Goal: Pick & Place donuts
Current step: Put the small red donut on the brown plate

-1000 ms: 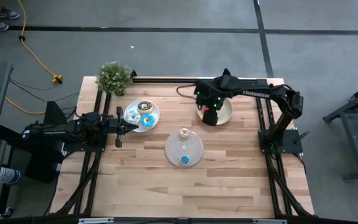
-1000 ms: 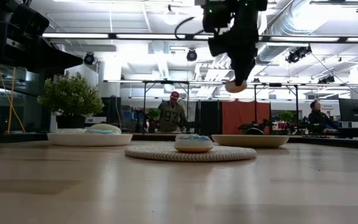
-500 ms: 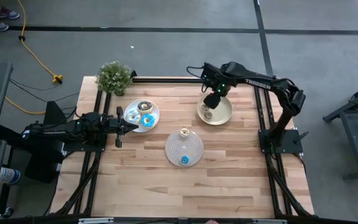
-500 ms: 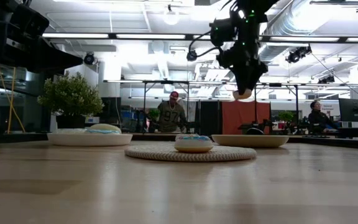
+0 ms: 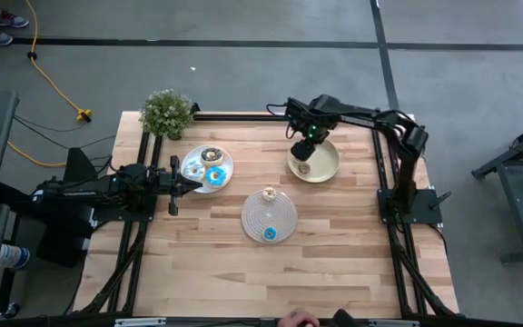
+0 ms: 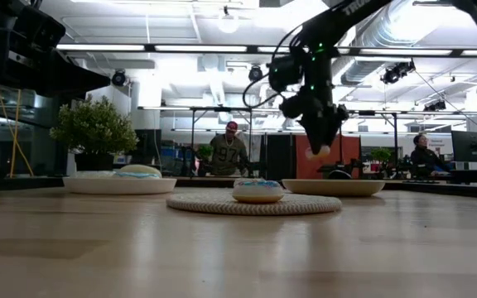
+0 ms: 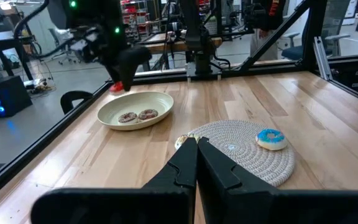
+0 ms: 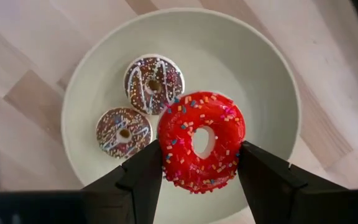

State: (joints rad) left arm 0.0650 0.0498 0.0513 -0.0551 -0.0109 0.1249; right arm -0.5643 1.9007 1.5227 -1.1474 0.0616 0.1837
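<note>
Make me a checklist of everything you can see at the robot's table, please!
Surface: pale wooden plank table, dark frame.
Job's things: red sprinkled toy donut held above the yellow-green plate; two brown drizzled donuts lie in that plate; blue-iced donut and a cream one on the round grey spiral mat; more donuts on the white plate.
Clutter: small green potted plant at a far table corner.
Grippers: right gripper shut on the red donut over the yellow-green plate; left gripper shut, empty, beside the white plate.
Cables: yellow cord on the floor.
Surroundings: grey floor; people in the room behind.
</note>
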